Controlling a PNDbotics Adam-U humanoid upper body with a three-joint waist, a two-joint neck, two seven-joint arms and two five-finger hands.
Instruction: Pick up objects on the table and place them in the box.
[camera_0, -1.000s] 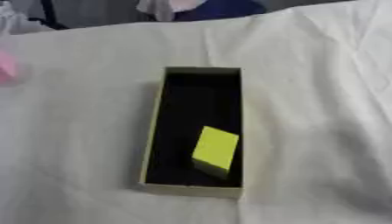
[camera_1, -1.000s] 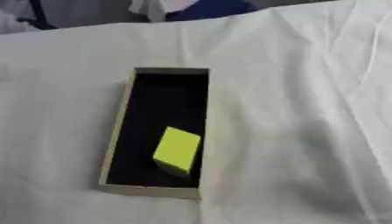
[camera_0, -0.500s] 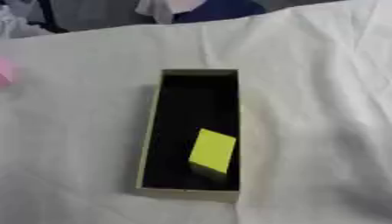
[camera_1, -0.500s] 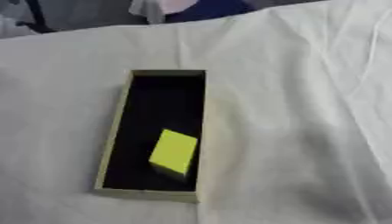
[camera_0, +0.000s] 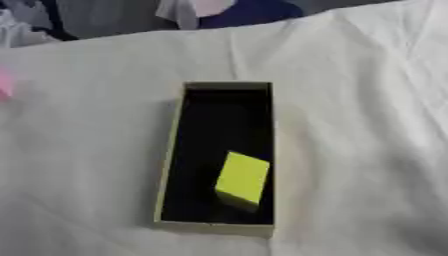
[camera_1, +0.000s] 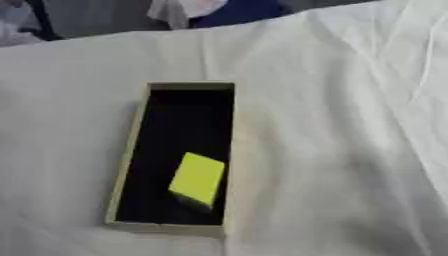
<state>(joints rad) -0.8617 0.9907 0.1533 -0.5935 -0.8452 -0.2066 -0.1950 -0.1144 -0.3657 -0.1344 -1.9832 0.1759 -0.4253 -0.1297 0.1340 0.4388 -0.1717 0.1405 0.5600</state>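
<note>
A long narrow box (camera_0: 171, 155) with pale walls and a black inside lies lengthwise on the white cloth. Inside it, toward its near end, a yellow block (camera_0: 241, 179) sits flat, turned at an angle, near the right wall. At the far left edge of the left eye view a pink thing (camera_0: 5, 86) rests on the cloth, cut off by the frame. Neither of my hands shows in either view.
The white cloth (camera_1: 332, 130) covering the table is wrinkled, with folds running along the right side. Beyond the far table edge there is dark blue and white clothing (camera_0: 227, 9).
The whole picture has shifted slightly, so the camera has moved. The box and the yellow block keep their places relative to each other.
</note>
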